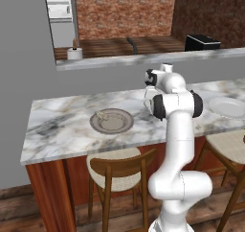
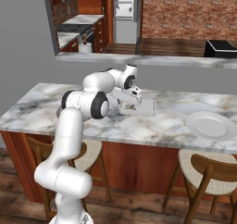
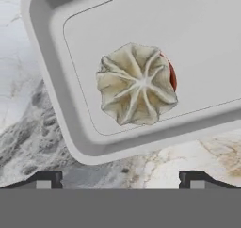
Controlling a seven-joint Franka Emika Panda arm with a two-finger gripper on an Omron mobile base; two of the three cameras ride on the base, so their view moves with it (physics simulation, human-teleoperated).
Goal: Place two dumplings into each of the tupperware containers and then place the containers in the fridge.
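A grey tupperware container (image 3: 56, 95) lies on the marble counter right below my gripper (image 3: 121, 180), and one pale crimped dumpling (image 3: 136, 85) rests inside it near a corner. The two fingertips stand wide apart, open, with nothing between them, just above the dumpling. From the right base view my gripper (image 2: 129, 107) hangs over the same container (image 2: 147, 108) at mid-counter. More dumplings (image 1: 102, 115) lie on a round grey-brown plate (image 1: 119, 126) to the left of the arm. The fridge (image 1: 60, 8) stands far back, beyond the pass-through.
A white empty plate (image 2: 210, 126) sits on the counter's right part. Wooden bar stools (image 1: 117, 171) stand under the front edge. A raised ledge (image 2: 152, 60) runs behind the counter, with a small white pot (image 1: 74, 52) and a black appliance (image 1: 202, 42) further back.
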